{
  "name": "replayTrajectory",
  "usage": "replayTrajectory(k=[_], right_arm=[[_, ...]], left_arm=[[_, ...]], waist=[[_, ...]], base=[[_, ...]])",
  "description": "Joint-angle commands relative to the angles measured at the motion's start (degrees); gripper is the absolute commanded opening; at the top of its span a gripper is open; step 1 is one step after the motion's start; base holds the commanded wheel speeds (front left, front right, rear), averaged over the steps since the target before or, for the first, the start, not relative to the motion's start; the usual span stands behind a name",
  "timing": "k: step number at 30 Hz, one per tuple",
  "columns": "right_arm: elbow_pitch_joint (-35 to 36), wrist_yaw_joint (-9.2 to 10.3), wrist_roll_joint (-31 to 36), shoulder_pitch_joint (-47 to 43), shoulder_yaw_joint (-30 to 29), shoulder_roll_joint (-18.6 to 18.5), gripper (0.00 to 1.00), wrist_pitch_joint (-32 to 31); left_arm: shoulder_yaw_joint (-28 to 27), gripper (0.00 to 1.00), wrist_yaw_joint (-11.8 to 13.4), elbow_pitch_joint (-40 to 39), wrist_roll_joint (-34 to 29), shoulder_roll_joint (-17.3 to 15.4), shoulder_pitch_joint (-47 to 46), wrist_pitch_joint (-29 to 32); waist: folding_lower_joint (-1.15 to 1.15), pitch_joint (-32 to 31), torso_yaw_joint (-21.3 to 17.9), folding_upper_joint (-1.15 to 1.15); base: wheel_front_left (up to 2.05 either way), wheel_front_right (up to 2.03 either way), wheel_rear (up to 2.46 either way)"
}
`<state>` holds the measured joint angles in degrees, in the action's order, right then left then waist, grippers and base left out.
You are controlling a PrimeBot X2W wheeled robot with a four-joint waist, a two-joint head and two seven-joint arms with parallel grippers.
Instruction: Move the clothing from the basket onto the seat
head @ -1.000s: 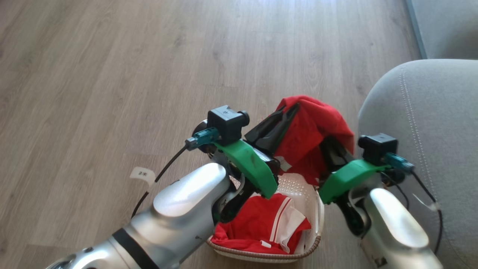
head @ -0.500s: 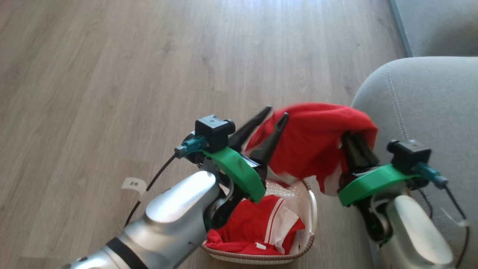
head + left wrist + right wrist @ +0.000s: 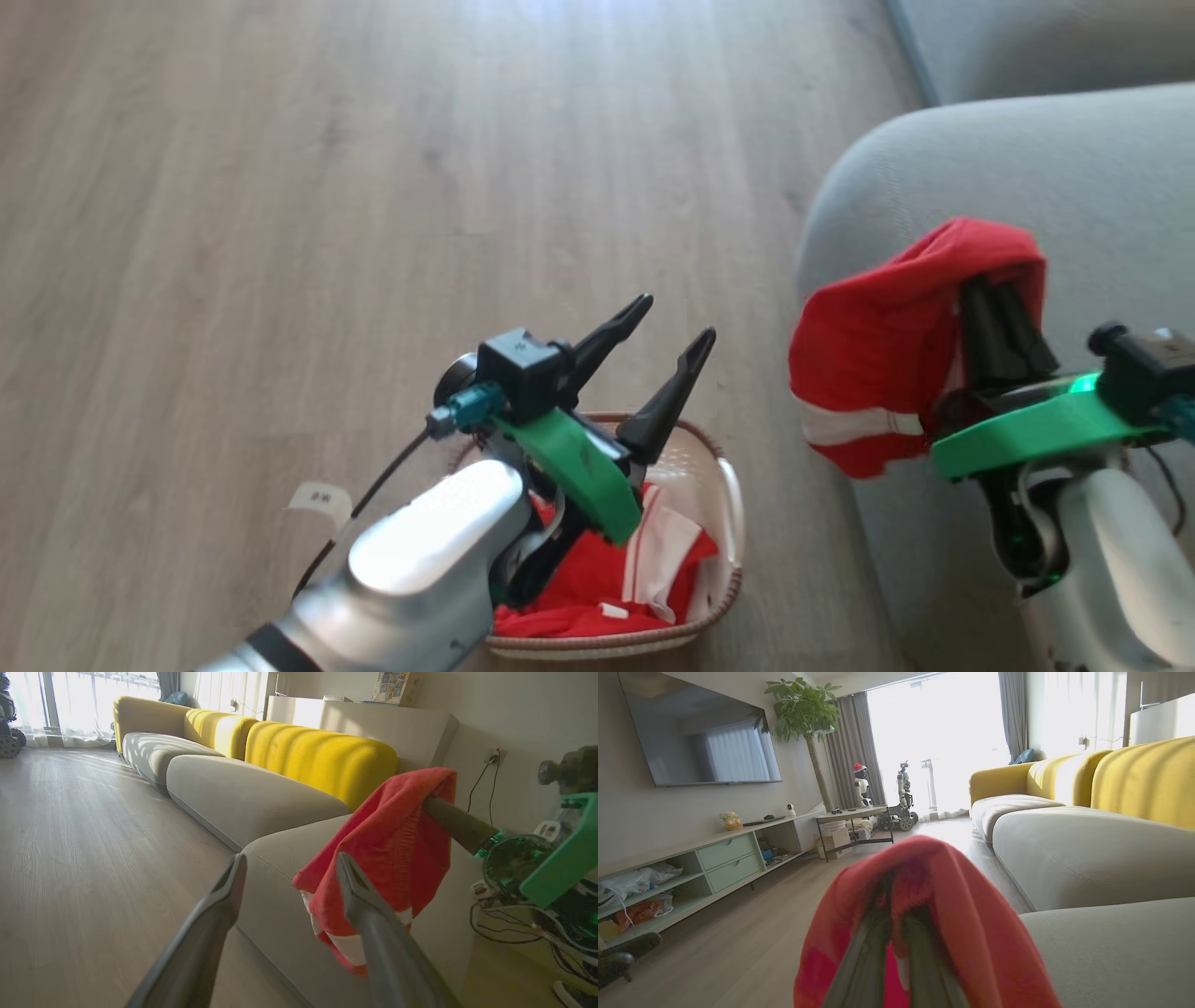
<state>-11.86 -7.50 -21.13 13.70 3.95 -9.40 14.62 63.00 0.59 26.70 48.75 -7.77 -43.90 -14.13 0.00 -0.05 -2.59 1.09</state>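
Wood floor (image 3: pixel 280 187) w/ paper tag (image 3: pixel 320 499); TV (image 3: pixel 700 732), plant (image 3: pixel 803 709), low cabinet (image 3: pixel 724 858), yellow sofa backs (image 3: pixel 317 760).

Wide open floor (image 3: pixel 280 187) on my left. The seat (image 3: pixel 934 159) walls off my right, clothing (image 3: pixel 878 355) dangling before it from my clamped right gripper (image 3: pixel 991 308). My spread left gripper (image 3: pixel 679 315) crowds the basket (image 3: pixel 693 450) mouth.

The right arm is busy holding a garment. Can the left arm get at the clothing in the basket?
Probably yes: the left gripper is open right above the basket, and nothing covers the clothing inside, though its fingers point away.
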Motion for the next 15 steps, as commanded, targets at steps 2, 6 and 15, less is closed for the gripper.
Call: replayTrajectory(k=[2,6,15], right_arm=[[3.71,0.01,0.26,0.97,0.55,-0.95,0.00,0.38],[6.20,0.01,0.25,0.65,0.48,-1.85,0.00,0.38],[11.06,0.01,0.18,-0.08,-0.40,-2.09,0.00,0.38]], left_arm=[[-1.60,1.00,0.60,-1.79,-1.66,-1.52,-1.17,-0.71],[-2.52,1.00,0.73,-2.40,-3.66,-2.02,0.12,-0.82],[-6.93,1.00,-0.22,-4.14,-8.55,-2.39,3.19,-0.85]], waist=[[0.00,0.73,-3.42,0.00],[0.00,1.76,-7.24,0.00],[0.00,3.25,-14.68,0.00]], base=[[0.00,0.00,0.00],[0.00,0.00,0.00],[0.00,0.00,0.00]])
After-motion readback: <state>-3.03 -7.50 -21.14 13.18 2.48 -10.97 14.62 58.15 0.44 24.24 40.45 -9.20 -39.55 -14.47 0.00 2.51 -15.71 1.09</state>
